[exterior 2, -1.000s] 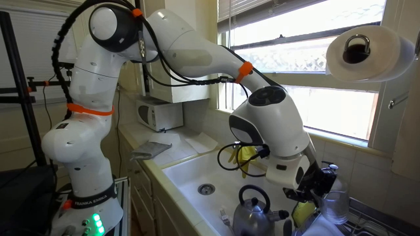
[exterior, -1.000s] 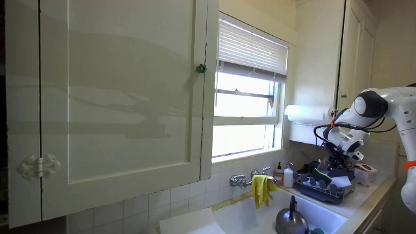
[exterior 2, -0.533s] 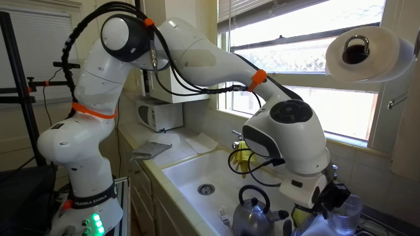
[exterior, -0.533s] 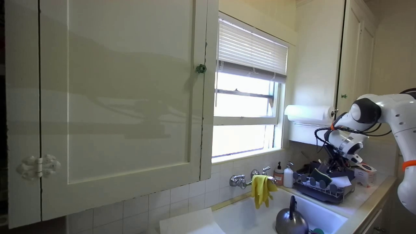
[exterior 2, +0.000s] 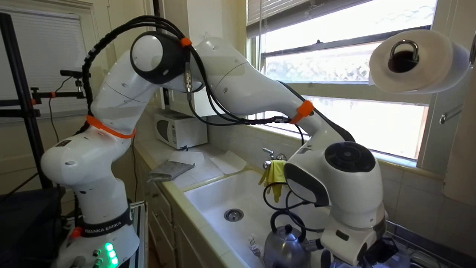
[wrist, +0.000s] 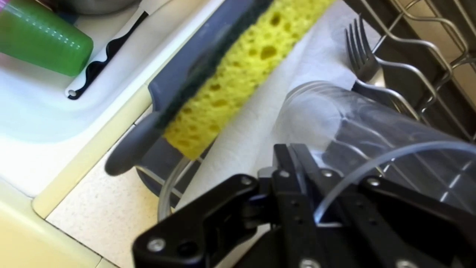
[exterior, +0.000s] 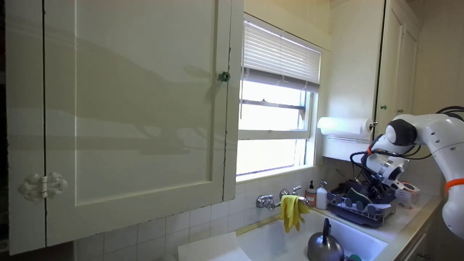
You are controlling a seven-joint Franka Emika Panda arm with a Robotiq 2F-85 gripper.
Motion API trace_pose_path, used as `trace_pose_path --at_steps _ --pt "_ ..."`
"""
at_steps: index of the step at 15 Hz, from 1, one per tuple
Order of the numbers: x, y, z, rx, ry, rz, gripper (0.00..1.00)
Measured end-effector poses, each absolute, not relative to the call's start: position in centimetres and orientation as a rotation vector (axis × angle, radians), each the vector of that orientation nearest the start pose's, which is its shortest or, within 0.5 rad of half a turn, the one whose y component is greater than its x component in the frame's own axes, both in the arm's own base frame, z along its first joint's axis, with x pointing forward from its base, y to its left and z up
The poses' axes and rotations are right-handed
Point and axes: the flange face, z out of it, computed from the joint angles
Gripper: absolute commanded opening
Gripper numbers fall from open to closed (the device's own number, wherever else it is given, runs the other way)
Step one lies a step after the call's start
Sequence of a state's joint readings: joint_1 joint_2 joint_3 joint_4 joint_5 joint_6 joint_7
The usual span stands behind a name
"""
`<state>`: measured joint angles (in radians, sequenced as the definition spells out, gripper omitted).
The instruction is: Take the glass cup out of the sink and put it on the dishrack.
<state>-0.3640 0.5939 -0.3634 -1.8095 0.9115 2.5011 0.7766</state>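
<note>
The clear glass cup (wrist: pixel 312 111) shows in the wrist view with its wall between my closed fingers (wrist: pixel 290 149). It lies tilted over the wires of the dishrack (wrist: pixel 420 69); I cannot tell whether it touches them. In an exterior view my gripper (exterior: pixel 377 192) is low over the dishrack (exterior: pixel 357 216), and the cup is hidden behind it. In an exterior view the gripper (exterior 2: pixel 377 255) is at the bottom edge and the cup is mostly hidden. The white sink (exterior 2: pixel 208 191) is beside the rack and also shows in the wrist view (wrist: pixel 33 149).
A yellow sponge (wrist: pixel 238 85), white paper and a fork (wrist: pixel 362 56) are in the rack by the cup. A kettle (exterior 2: pixel 286 245) and a fork (exterior 2: pixel 255 247) are in the sink, with a green cup (wrist: pixel 44 37). Soap bottles (exterior: pixel 321 195) stand behind; a paper roll (exterior 2: pixel 412 61) hangs above.
The arm has moved down with the glass cup, lowering it toward the rack. In an exterior view it also shifted right. The gripper has stayed shut on the cup.
</note>
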Motion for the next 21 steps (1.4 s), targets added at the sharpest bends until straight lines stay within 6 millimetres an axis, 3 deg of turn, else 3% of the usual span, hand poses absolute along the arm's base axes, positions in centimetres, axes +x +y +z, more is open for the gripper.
trace_pose_path --at_steps 2,3,5,10,13,18,21 --pt "50.8 -43.0 24.6 -1.344 2.399 -0.207 0.02" --pt "50.9 -43.0 24.7 -1.359 2.4 -0.199 0.33" --pt "50.9 -43.1 24.8 -1.393 2.401 -0.176 0.41" --pt "50.7 -43.1 24.8 -1.457 2.419 -0.148 0.78" --pt "51.2 -43.2 27.0 -1.472 2.388 -0.241 0.99" --pt "51.1 -41.5 33.1 -1.505 2.312 -0.392 1.0" --pt "50.5 -40.3 35.5 -1.526 2.285 -0.433 1.0"
